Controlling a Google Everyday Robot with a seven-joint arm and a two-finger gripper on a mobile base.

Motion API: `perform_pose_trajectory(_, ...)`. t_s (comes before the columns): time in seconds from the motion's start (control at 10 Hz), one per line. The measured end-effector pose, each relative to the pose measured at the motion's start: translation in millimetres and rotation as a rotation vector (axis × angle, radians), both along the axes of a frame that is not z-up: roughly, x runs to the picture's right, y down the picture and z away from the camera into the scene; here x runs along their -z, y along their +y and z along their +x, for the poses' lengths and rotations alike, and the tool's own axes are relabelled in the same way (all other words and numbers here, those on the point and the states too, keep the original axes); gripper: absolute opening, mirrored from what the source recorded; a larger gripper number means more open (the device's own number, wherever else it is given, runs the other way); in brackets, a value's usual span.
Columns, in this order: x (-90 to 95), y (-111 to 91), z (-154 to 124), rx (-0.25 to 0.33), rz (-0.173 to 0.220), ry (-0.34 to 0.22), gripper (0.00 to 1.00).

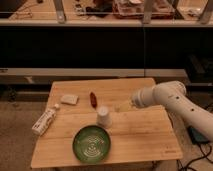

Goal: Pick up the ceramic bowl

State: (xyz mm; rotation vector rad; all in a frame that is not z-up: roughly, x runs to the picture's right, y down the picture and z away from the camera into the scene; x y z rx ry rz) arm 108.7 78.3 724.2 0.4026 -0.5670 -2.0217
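Note:
The ceramic bowl (pixel 92 144) is green with a pale ring pattern inside. It sits upright near the front edge of the wooden table (pixel 145 132). My gripper (pixel 122 106) is at the end of the white arm (pixel 172 100), which reaches in from the right. It hovers well above the middle right of the table, behind and to the right of the bowl and well apart from it. It holds nothing that I can see.
An upturned white cup (pixel 103 116) stands between the gripper and the bowl. A small red object (pixel 93 98) and a white packet (pixel 69 99) lie at the back left. A white bottle (pixel 44 121) lies at the left edge. Dark shelving stands behind the table.

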Motion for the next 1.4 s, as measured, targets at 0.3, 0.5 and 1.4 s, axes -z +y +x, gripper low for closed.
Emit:
perform_pose_trajectory(0.3,23.8,49.2,-42.1,0.031,-0.149,-0.105,0.80)
perform_pose_trajectory(0.5,35.7,70.2,-58.5,0.062,-0.216,-0.151,0.80)
perform_pose_trajectory(1.4,17.6,95.4,-76.9,0.062,-0.383,-0.175,0.80)
